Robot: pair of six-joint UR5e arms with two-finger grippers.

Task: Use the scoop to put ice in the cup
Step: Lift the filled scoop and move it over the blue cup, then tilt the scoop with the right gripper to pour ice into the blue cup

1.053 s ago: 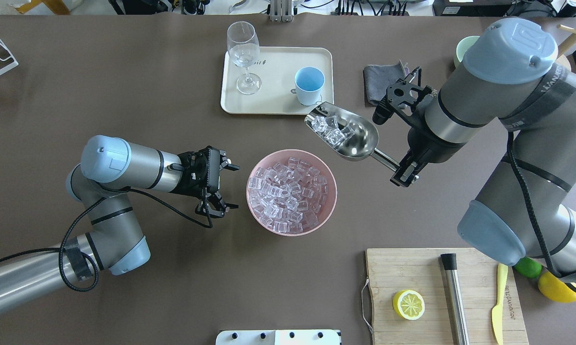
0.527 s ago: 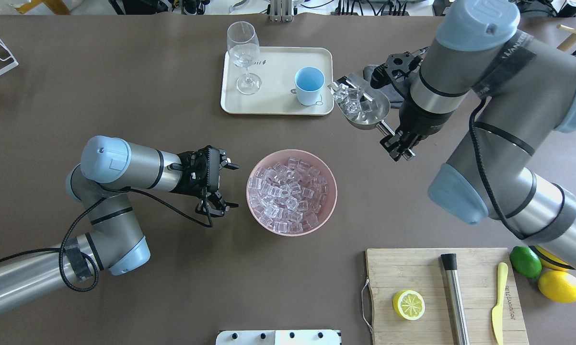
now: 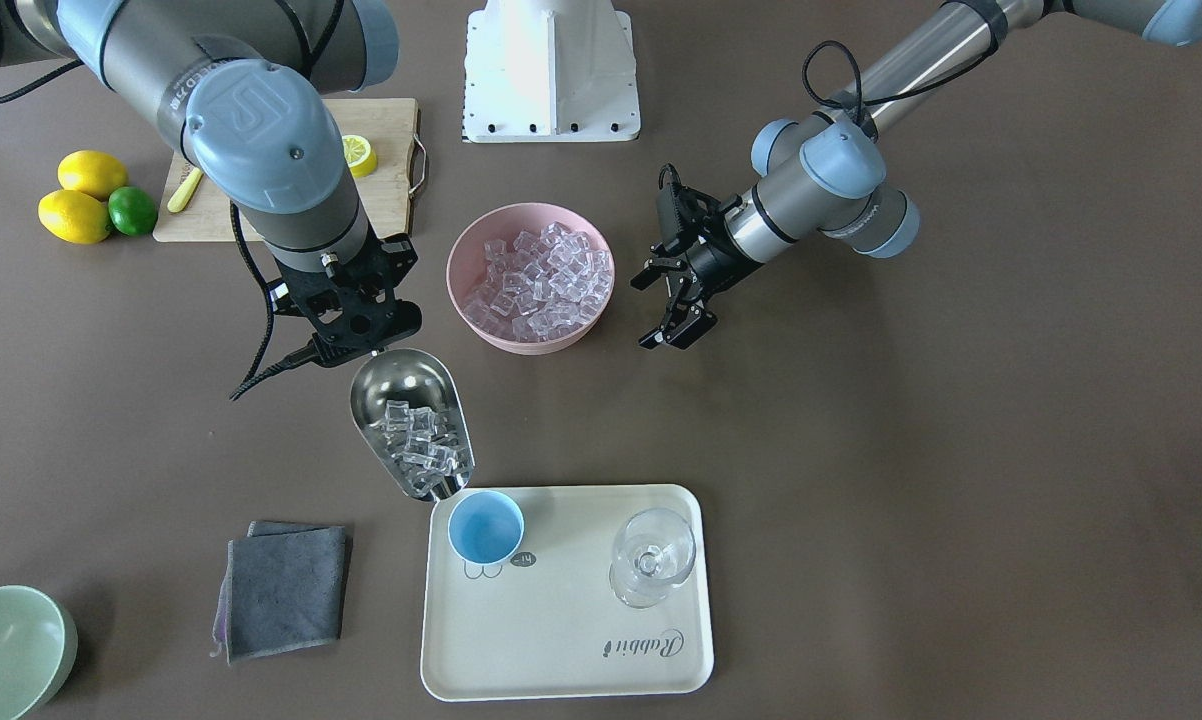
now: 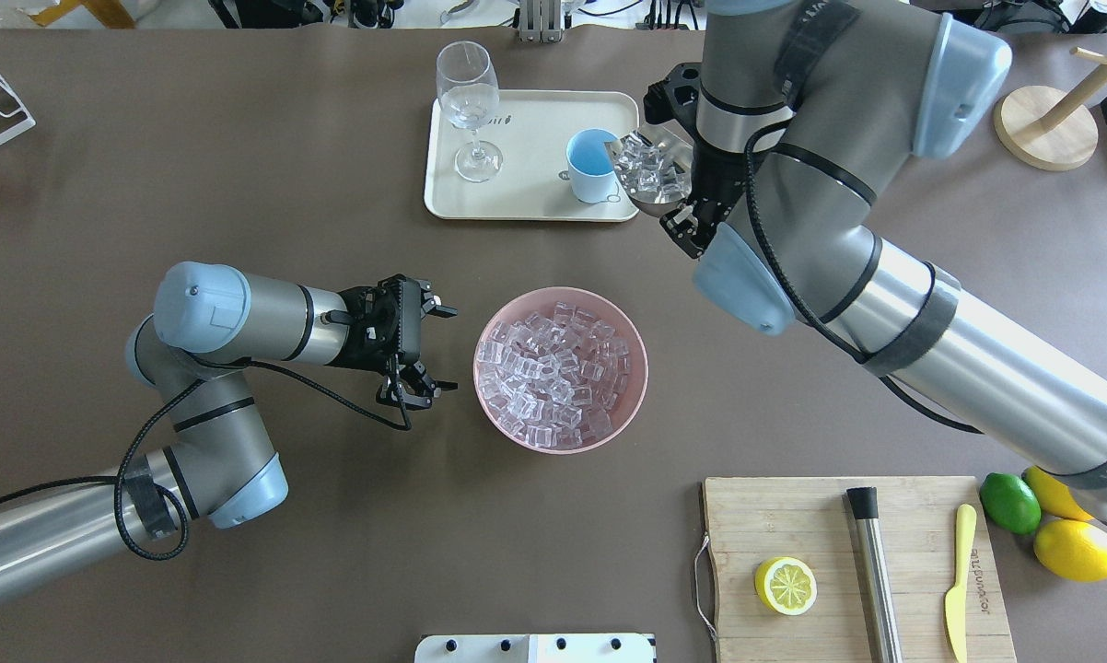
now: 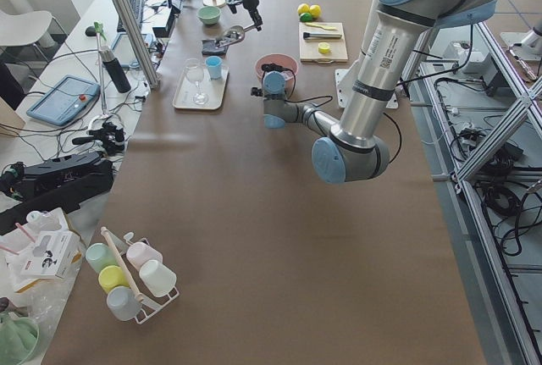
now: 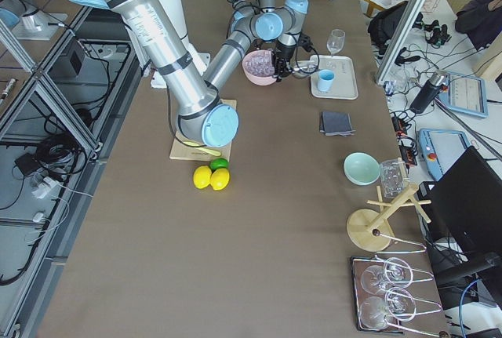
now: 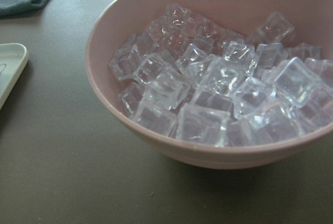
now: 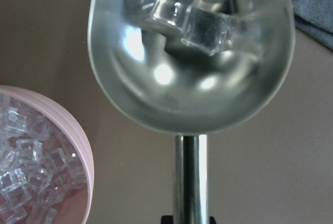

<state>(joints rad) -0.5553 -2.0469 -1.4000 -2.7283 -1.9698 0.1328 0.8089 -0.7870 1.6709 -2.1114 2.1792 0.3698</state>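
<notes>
Beside tray [image 3: 561, 650], my right hand [image 3: 361, 335] clamping scoop [image 3: 406, 400] handle; ice [image 3: 421, 450] heaping at lip, just beside cup [image 3: 485, 527]. Should be tipping slowly, lip centred over rim. My left hand [image 3: 661, 310] gaping wide near bowl [image 3: 451, 275].

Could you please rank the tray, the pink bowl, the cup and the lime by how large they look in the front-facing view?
1. tray, clearly largest
2. pink bowl
3. cup
4. lime, smallest
The camera looks steeply down on all four, so nearness probably does not change this order.
</notes>
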